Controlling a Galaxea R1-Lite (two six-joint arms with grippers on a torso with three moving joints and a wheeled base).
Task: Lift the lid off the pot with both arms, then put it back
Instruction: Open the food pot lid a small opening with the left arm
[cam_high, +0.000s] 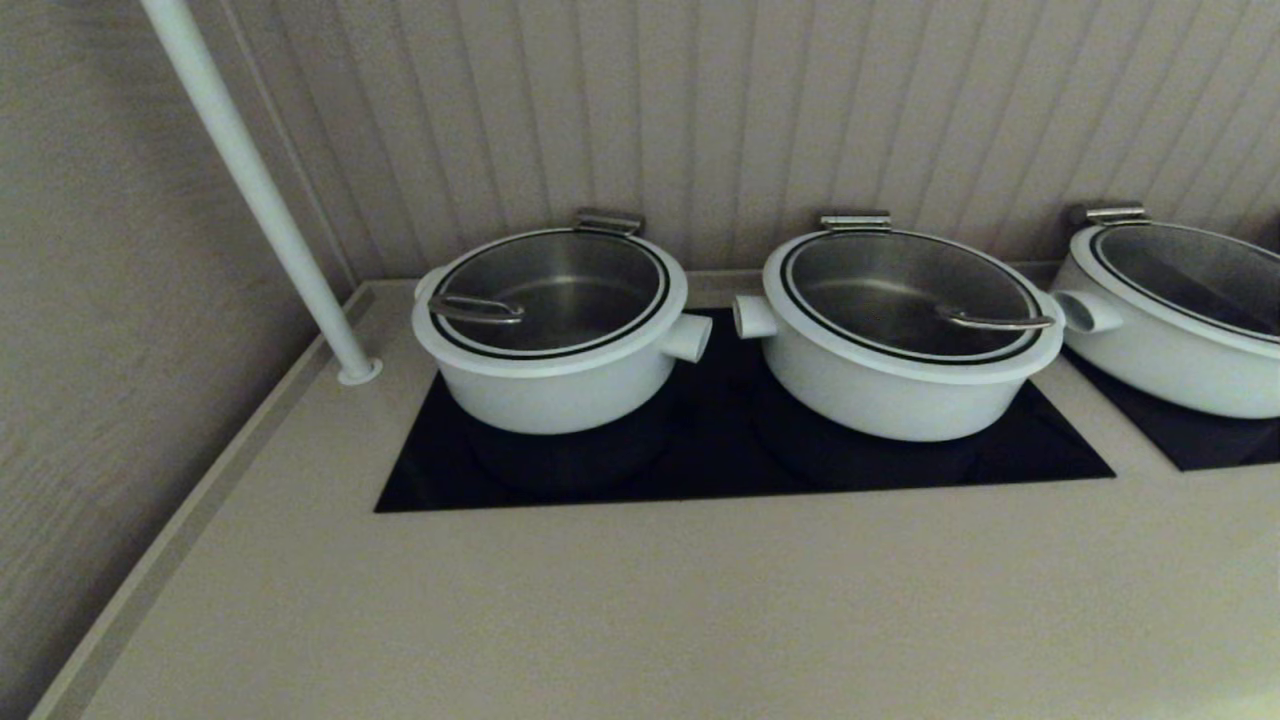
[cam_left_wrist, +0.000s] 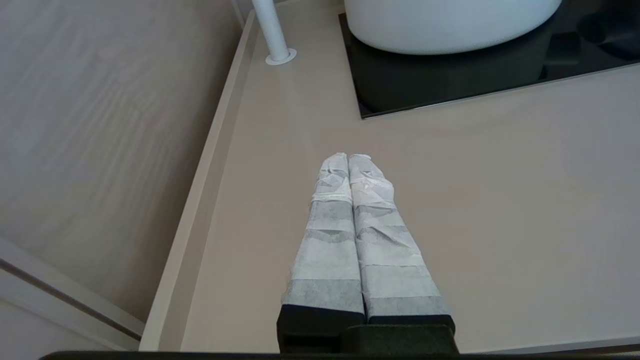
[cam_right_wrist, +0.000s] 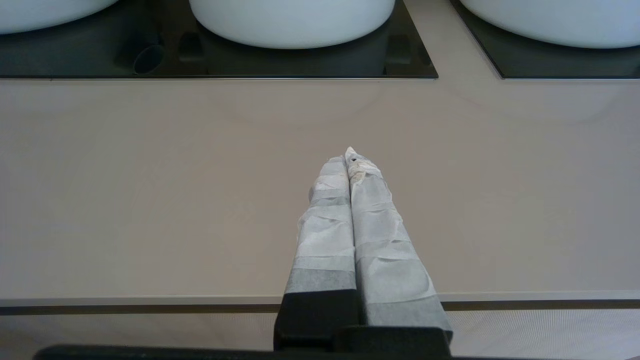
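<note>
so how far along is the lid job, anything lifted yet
Nothing looks done: the lid sits on the pot. Nothing in hand: the left gripper and right gripper are shut and empty over bare counter. Reaching, lifting and replacing all remain.

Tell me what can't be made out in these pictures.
Head view: neither arm shows; the frame edge cuts off the rightmost pot.
Left wrist view: beyond the left gripper, the frame edge cuts the pot, hiding the lid.
Right wrist view: beyond the right gripper, no lids in frame.
</note>
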